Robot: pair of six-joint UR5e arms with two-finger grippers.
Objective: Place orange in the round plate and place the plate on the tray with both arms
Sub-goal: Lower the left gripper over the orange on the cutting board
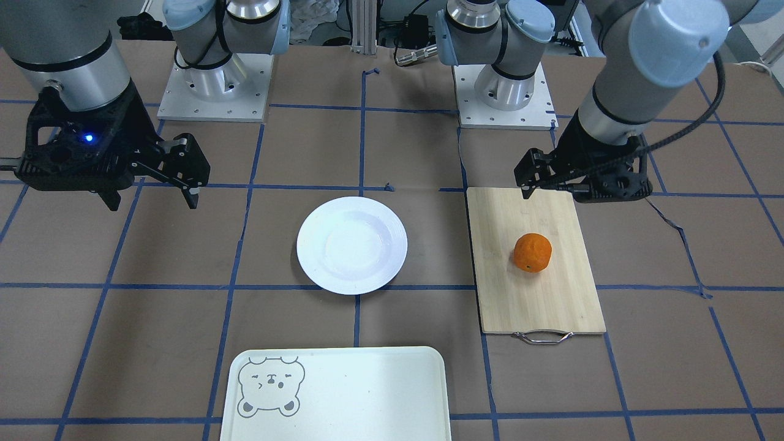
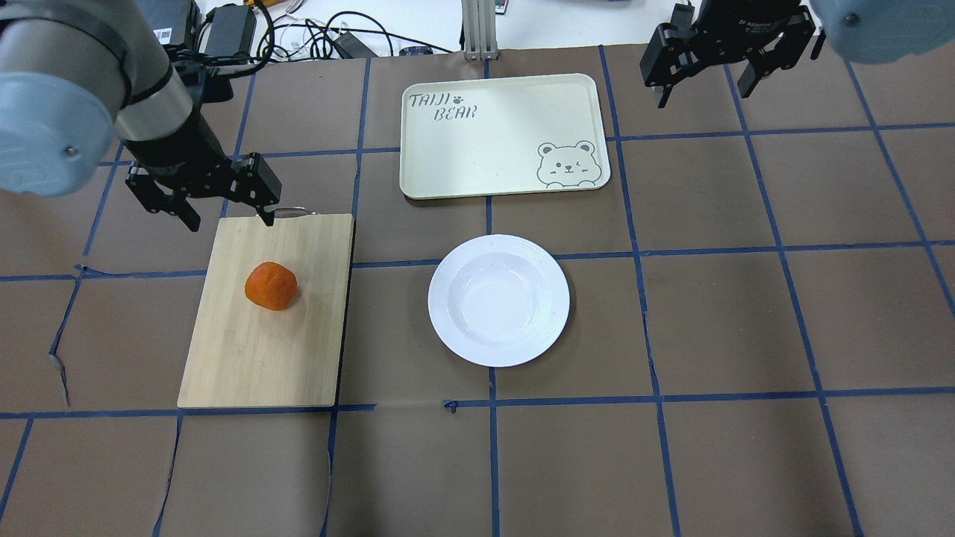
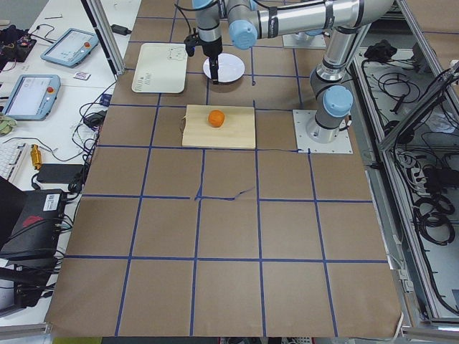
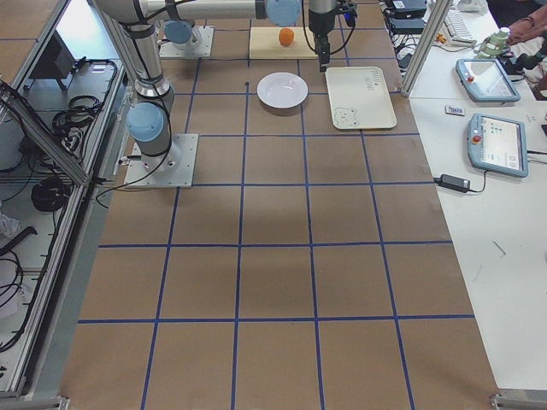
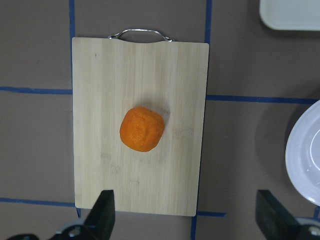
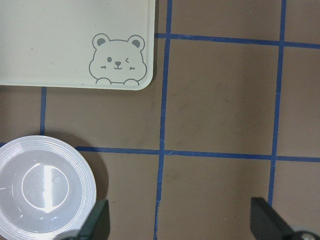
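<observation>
The orange point(image 2: 271, 286) point(image 5: 142, 129) point(image 1: 532, 252) lies on a bamboo cutting board point(image 2: 261, 350) on the table's left side. My left gripper point(image 2: 227, 218) point(image 5: 185, 220) hovers open over the middle of the board, above and clear of the orange. The round plate point(image 2: 498, 300) point(image 1: 352, 245) point(image 6: 45, 187) sits empty at mid-table. Beyond it lies the tray point(image 2: 500, 134) point(image 1: 337, 392) point(image 6: 60, 40), also empty, with its bear drawing in the corner nearest the plate. My right gripper point(image 2: 703, 93) point(image 6: 182, 222) point(image 1: 153, 201) hangs open high over the right side, beside the plate and holding nothing.
The cutting board point(image 1: 539, 294) has a metal handle point(image 2: 287, 211) on its far end. Blue tape lines grid the brown table cover. Both arm bases point(image 1: 214, 79) stand at the robot's edge. Tablets and cables lie on side benches off the table.
</observation>
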